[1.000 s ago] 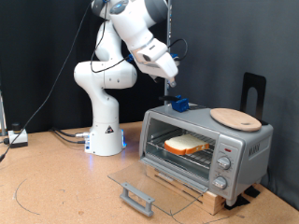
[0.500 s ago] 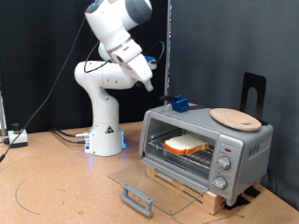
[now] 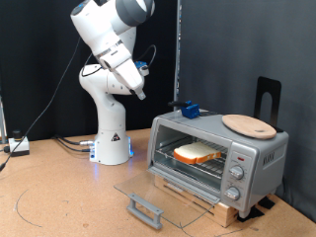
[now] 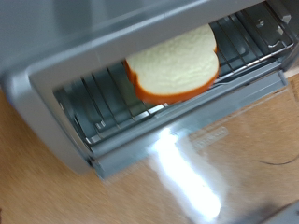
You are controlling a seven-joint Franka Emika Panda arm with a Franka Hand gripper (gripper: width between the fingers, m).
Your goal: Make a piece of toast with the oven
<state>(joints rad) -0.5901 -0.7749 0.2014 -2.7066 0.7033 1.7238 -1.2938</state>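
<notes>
The piece of toast (image 3: 198, 153) lies on the rack inside the open oven (image 3: 259, 155); the hand (image 3: 137, 91) hangs high above the bench (image 3: 59, 197), its finger spread impossible to tell.

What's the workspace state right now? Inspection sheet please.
Surface: brown tabletop.
Job's things: piece of toast lies on the wire rack inside the oven; glass door folded down open.
Clutter: round wooden board and a small blue object on the oven's top.
Grippers: pincer raised, well off the oven towards the exterior view's left, holding nothing.
Cables: bundle by the robot base.
Surroundings: black curtain behind.
</notes>
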